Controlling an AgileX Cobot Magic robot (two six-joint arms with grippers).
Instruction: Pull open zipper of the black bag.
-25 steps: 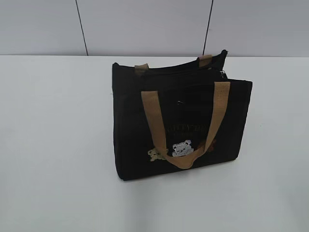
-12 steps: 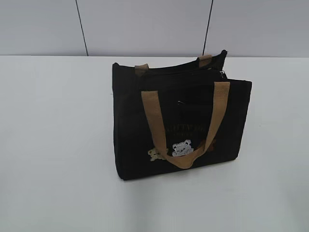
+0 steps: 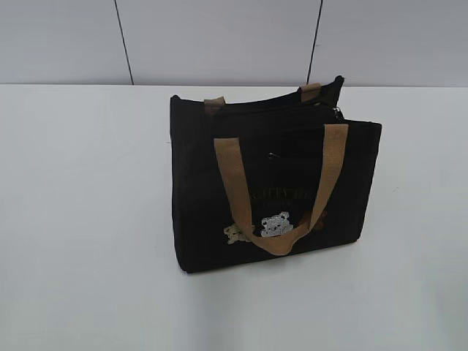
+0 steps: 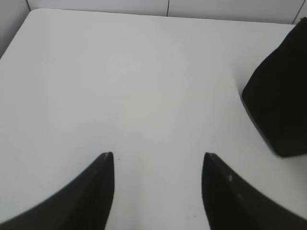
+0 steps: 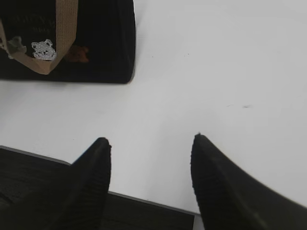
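Note:
The black bag (image 3: 212,190) stands upright in the middle of the white table, with tan handles (image 3: 232,175) and a white bear patch (image 3: 276,224) on its front. The zipper is hard to make out on the dark top; a small silvery piece (image 3: 338,111) shows at the top's right end. Neither gripper appears in the exterior view. My left gripper (image 4: 158,154) is open over bare table, with the bag's corner (image 4: 283,100) off to its right. My right gripper (image 5: 149,138) is also open and empty, and the bag (image 5: 105,43) lies ahead to its left.
The white table (image 3: 80,219) extends all round the bag. A grey panelled wall (image 3: 219,36) rises behind it. In the right wrist view a dark edge (image 5: 48,191) lies below the table's near rim.

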